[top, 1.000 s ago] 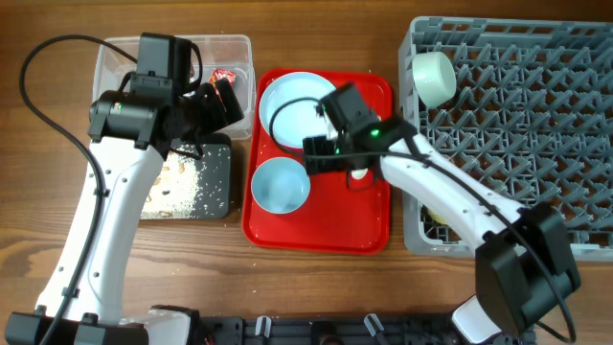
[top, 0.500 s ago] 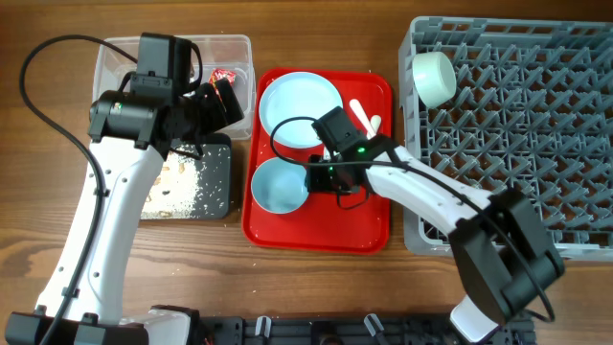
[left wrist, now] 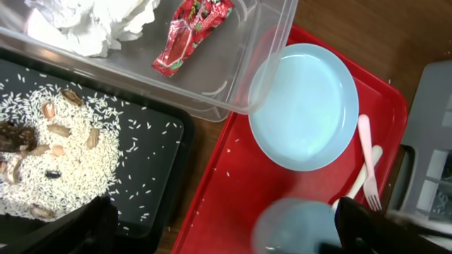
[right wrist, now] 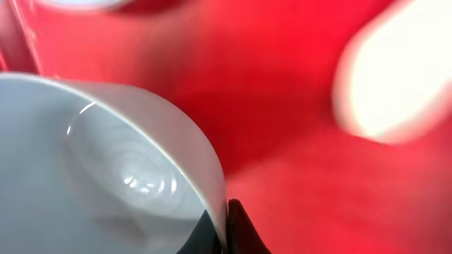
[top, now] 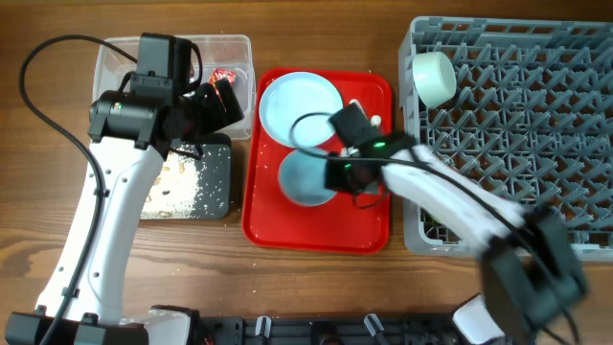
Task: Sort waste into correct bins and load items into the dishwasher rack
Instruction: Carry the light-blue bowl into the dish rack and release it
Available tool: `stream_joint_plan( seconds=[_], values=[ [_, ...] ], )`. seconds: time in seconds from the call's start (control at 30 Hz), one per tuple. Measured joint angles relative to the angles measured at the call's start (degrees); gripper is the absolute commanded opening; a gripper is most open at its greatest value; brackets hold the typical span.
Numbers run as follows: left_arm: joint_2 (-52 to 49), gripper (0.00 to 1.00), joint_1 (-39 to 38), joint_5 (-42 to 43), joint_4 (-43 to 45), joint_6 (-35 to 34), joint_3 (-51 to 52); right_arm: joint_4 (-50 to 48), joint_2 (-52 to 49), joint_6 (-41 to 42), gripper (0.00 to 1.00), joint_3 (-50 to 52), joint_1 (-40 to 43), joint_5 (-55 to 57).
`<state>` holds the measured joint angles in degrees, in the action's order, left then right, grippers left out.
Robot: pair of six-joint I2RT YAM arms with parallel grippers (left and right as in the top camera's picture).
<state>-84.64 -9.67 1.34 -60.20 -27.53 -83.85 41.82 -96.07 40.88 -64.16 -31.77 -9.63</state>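
there, right hand (right wrist: 224,227) tight on the bowl (right wrist: 106,169) rim

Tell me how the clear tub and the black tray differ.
The clear tub has see-through walls; the black tray is opaque. The tub stands deeper, the tray shallower. The tub holds a white tissue and a red wrapper; the tray holds rice grains and brown scraps. Both are rectangular and sit side by side, left of the red tray.
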Motion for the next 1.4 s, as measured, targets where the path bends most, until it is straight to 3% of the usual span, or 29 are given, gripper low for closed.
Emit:
stream_joint_plan(
  seconds=[0.1, 0.3, 0.4, 0.6, 0.87, 1.1, 1.4],
  values=[
    [0.0, 1.00, 0.0, 0.0, 0.0, 0.0, 0.0, 5.8, 9.0, 0.0, 0.04, -3.1, 3.2, 7.3],
    [0.0, 1.00, 0.0, 0.0, 0.0, 0.0, 0.0, 17.8, 27.6, 1.0, 0.04, -6.8, 5.8, 37.8],
    [0.0, 1.00, 0.0, 0.0, 0.0, 0.0, 0.0, 23.5, 30.4, 2.5, 0.04, -6.8, 5.9, 52.2],
    [0.0, 1.00, 0.0, 0.0, 0.0, 0.0, 0.0, 24.2, 23.6, 2.2, 0.04, -6.8, 7.4, 68.5],
    [0.0, 1.00, 0.0, 0.0, 0.0, 0.0, 0.0, 18.7, 6.4, -12.3, 0.04, -6.8, 10.3, 81.4],
    [0.0, 1.00, 0.0, 0.0, 0.0, 0.0, 0.0, 17.4, -2.4, -19.3, 0.04, -6.7, 10.3, 84.4],
    [0.0, 1.00, 0.0, 0.0, 0.0, 0.0, 0.0, 14.3, -5.3, -21.8, 0.05, -6.7, 10.4, 84.8]
  ],
)
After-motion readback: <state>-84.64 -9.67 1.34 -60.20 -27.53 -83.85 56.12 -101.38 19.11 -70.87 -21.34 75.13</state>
